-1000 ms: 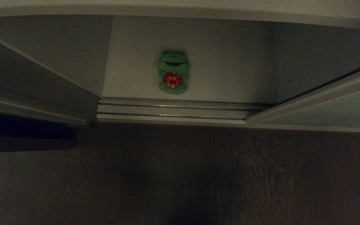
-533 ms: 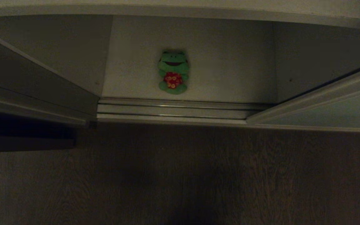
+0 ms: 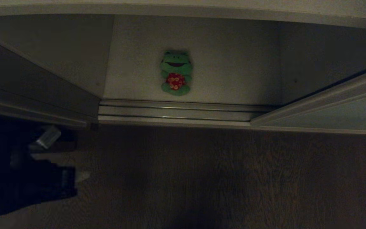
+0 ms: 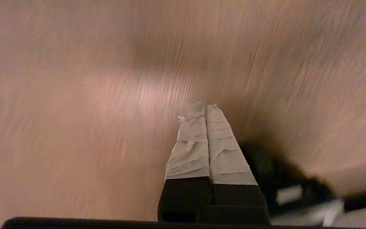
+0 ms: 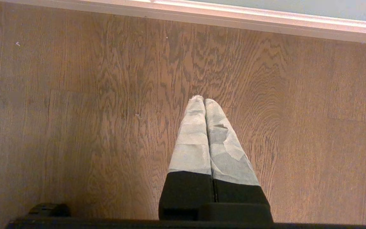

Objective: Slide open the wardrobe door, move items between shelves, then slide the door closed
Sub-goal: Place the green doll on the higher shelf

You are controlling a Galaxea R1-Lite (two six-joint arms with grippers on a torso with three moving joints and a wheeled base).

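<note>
L arm w/ closed, empty left end effector (image 3: 83,175) is now swinging into lower left of the frame where only floor (image 3: 202,178) showed before, presumably starting toward green frog (image 3: 175,73) sitting upper centre on wardrobe shelf (image 3: 233,79); right end effector (image 5: 204,101) is resting closed over floor.

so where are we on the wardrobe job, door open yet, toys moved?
Done: the sliding door stands open to the right, baring the white shelf. In hand: the left gripper is shut and empty over the wood floor, short of the track. Left: the green frog lies untouched; moving it and closing the door. Right gripper shut, parked over the floor.
</note>
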